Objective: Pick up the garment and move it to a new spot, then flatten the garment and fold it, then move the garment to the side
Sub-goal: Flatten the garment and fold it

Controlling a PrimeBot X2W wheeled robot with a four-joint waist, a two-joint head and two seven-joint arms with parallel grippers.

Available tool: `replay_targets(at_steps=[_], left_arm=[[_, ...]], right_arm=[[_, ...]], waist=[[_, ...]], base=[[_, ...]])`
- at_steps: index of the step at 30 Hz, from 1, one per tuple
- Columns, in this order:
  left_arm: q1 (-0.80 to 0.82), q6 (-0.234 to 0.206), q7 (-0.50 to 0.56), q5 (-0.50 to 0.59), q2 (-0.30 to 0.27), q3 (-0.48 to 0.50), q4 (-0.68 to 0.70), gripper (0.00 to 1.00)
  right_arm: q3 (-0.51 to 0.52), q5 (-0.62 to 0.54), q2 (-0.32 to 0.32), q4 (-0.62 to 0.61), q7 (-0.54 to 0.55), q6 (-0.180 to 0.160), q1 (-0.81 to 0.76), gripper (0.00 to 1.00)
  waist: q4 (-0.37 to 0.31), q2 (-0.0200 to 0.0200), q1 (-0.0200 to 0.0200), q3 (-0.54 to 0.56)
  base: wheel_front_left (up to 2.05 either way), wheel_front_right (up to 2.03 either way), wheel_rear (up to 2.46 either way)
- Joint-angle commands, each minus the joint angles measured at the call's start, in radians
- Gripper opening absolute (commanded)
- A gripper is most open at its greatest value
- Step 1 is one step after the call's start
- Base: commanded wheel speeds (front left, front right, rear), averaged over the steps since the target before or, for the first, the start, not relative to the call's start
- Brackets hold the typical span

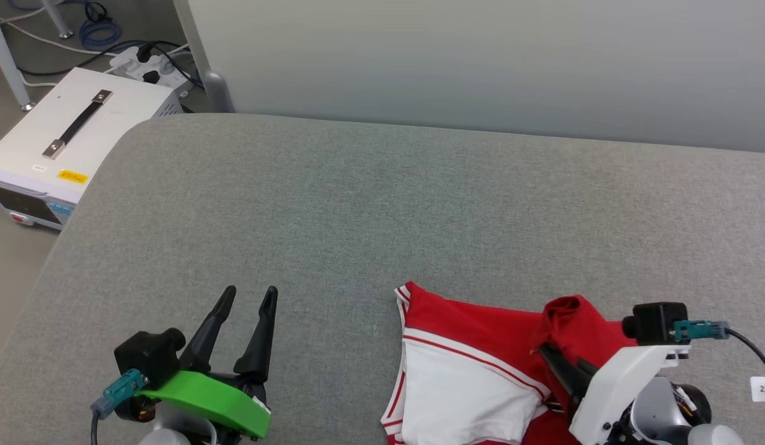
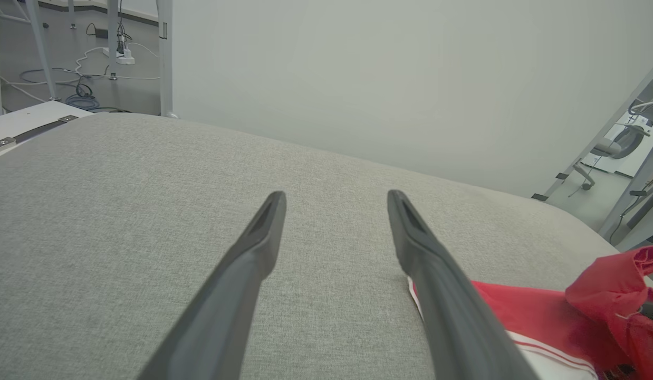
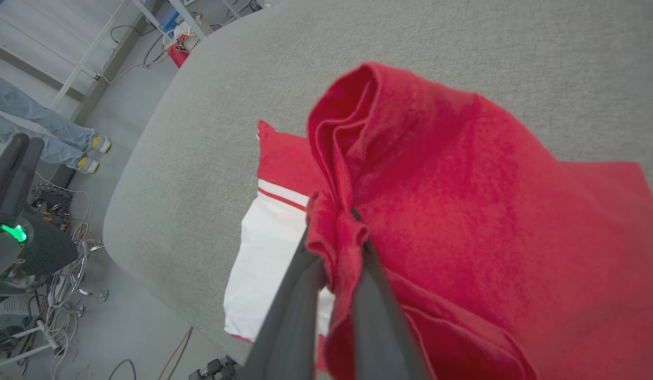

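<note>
The garment, red with a white red-striped sleeve, lies partly folded at the near right of the grey cushioned surface. My right gripper is shut on a bunched red fold of the garment, lifting a peak of cloth; its fingers pinch the fabric. The lettering is hidden. My left gripper hovers open over bare surface at the near left, well apart from the garment, nothing between its fingers.
A white box with a black handle stands on the floor off the surface's far left corner, with cables and a power strip behind. A pale wall runs along the far edge. A person's legs stand beyond the surface.
</note>
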State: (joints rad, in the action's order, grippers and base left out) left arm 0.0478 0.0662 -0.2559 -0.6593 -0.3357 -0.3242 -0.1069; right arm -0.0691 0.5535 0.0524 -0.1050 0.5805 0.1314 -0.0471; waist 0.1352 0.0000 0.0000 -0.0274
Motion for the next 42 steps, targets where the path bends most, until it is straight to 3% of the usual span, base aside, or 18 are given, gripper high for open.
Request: replay_targets(at_steps=[1, 11, 19, 20, 21, 25, 32, 38, 42], left_arm=[[-0.006, 0.008, -0.006, 0.008, 0.011, 0.006, -0.003, 1.0], [-0.003, 0.031, -0.006, 0.026, 0.028, 0.02, -0.025, 1.0], [0.001, 0.041, -0.006, 0.03, 0.031, 0.019, -0.041, 1.0], [0.001, 0.042, -0.006, 0.03, 0.031, 0.019, -0.041, 1.0], [0.002, 0.043, -0.006, 0.03, 0.032, 0.02, -0.042, 1.0], [0.0, 0.044, -0.006, 0.031, 0.032, 0.023, -0.044, 1.0], [-0.004, 0.042, -0.006, 0.033, 0.033, 0.033, -0.046, 1.0], [-0.008, 0.043, -0.006, 0.034, 0.041, 0.042, -0.034, 1.0], [-0.013, 0.043, -0.006, 0.04, 0.051, 0.053, -0.02, 1.0]], right_arm=[[-0.025, 0.026, -0.002, 0.011, -0.016, -0.001, 0.022, 0.0], [-0.204, 0.124, -0.002, 0.16, -0.162, -0.001, 0.08, 0.0], [-0.271, 0.19, -0.002, 0.292, -0.277, -0.001, 0.143, 0.0], [-0.275, 0.196, -0.002, 0.306, -0.287, -0.001, 0.15, 0.22], [-0.281, 0.202, -0.002, 0.322, -0.298, -0.001, 0.158, 1.0], [-0.326, 0.21, -0.002, 0.346, -0.304, -0.001, 0.179, 1.0], [-0.374, 0.262, -0.002, 0.275, -0.293, -0.001, 0.194, 1.0], [-0.261, 0.036, -0.002, 0.212, -0.299, -0.001, 0.251, 1.0], [-0.174, -0.188, 0.031, 0.149, -0.312, -0.001, 0.286, 1.0]], waist=[[0.01, 0.0, 0.0, -0.005], [0.039, 0.0, 0.0, -0.013], [0.05, 0.0, 0.0, -0.01], [0.051, 0.0, 0.0, -0.01], [0.051, 0.0, 0.0, -0.011], [0.048, 0.0, 0.0, -0.011], [0.027, 0.0, 0.0, 0.0], [0.002, 0.0, 0.0, 0.013], [-0.019, 0.0, 0.0, 0.015]], base=[[0.0, 0.0, 0.0], [0.0, 0.0, 0.0], [0.0, 0.0, 0.0], [0.0, 0.0, 0.0], [0.0, 0.0, 0.0], [0.0, 0.0, 0.0], [0.0, 0.0, 0.0], [0.0, 0.0, 0.0], [0.0, 0.0, 0.0]])
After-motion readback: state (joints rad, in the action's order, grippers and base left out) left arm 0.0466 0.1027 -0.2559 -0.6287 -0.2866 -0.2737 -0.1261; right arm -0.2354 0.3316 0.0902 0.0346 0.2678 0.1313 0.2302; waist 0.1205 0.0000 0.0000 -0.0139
